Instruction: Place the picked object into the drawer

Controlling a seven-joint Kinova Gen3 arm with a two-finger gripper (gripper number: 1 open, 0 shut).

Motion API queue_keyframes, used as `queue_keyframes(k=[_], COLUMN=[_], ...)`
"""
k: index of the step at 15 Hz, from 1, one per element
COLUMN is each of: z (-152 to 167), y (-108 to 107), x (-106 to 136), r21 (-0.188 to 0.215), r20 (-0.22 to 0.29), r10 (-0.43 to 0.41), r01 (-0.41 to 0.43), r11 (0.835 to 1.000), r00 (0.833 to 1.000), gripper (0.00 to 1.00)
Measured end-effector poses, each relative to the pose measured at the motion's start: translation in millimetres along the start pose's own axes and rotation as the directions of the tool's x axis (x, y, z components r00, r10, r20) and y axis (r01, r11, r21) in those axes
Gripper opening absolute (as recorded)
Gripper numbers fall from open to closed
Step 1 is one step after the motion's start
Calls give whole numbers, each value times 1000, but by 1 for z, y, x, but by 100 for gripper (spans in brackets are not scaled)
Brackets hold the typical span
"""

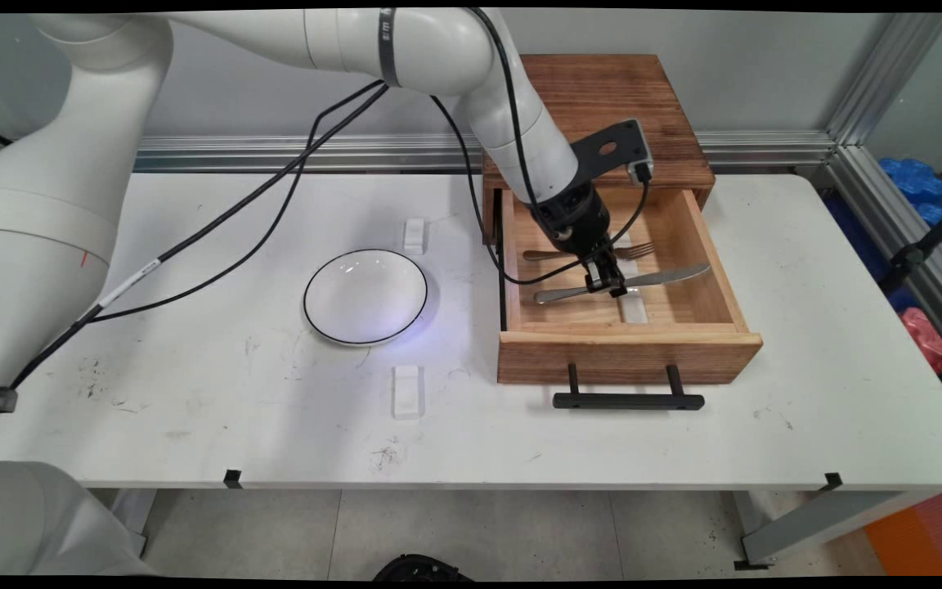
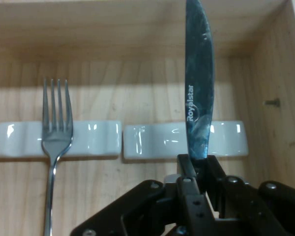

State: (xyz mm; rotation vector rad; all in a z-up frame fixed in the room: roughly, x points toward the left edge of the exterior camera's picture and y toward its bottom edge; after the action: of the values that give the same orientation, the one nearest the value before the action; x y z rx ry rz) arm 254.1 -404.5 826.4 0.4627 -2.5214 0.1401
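Observation:
My gripper [image 1: 607, 284] reaches down into the open wooden drawer [image 1: 626, 348] and is shut on a steel table knife [image 1: 667, 276]. In the hand view the knife's blade [image 2: 198, 83] runs straight up from between the fingers [image 2: 187, 169], passing over a white cutlery rest [image 2: 152, 140]. A fork [image 1: 585, 253] lies in the drawer beside the knife, its tines [image 2: 56, 115] resting on a second white rest [image 2: 19, 140]. Whether the knife touches its rest I cannot tell.
The drawer belongs to a small wooden cabinet [image 1: 610, 98] at the table's back. A white plate with a dark rim [image 1: 365, 295] stands left of the drawer. Two small white rests [image 1: 414, 236] [image 1: 407, 391] lie on the table beyond and before the plate. The drawer's black handle [image 1: 628, 400] juts forward.

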Motion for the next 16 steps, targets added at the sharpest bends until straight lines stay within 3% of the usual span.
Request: queue_keyframes(k=[16], z=[17], y=[-4], x=[9], r21=[12], r20=[49], r10=[-12], r01=[11], r11=[1000], r00=[999], gripper=[0])
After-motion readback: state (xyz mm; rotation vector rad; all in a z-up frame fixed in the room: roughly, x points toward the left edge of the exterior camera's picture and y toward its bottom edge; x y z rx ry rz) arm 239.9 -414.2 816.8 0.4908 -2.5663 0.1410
